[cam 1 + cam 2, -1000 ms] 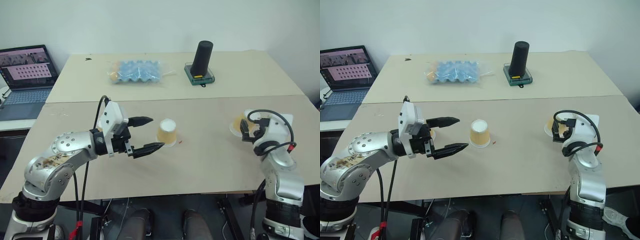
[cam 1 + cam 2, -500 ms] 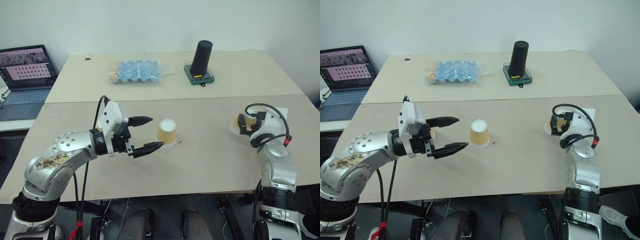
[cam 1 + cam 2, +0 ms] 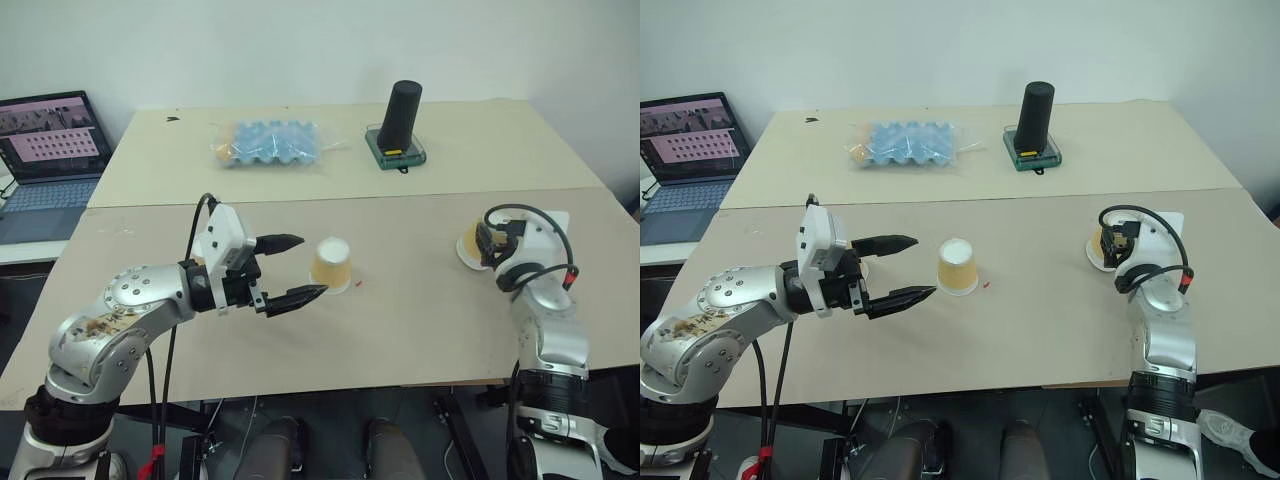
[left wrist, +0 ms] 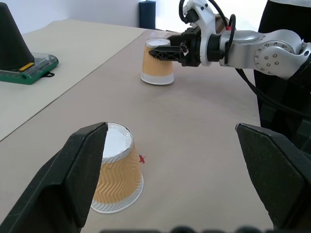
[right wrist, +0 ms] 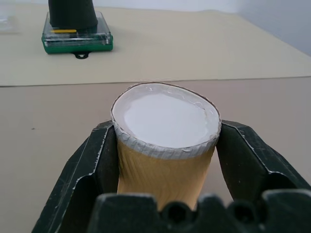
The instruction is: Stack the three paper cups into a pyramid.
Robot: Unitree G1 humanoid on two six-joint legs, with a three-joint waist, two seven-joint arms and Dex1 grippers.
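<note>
At table's 3 o'clock — right gripper (image 5: 165, 160) clamped on upside-down paper cup (image 5: 165, 145); left gripper (image 3: 285, 270) spread wide, 9 o'clock of centre cup (image 3: 331, 265).

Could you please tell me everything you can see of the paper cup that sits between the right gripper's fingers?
The paper cup is small and tapered, with tan-orange sides in a zigzag ribbed texture and a white rim. It stands upside down, its flat white base facing up and its wider mouth on the beige table, near the table's right edge. The right gripper is shut on it, one black finger pressed against each side just under the base. It looks upright and undented, and nothing else touches it.
</note>
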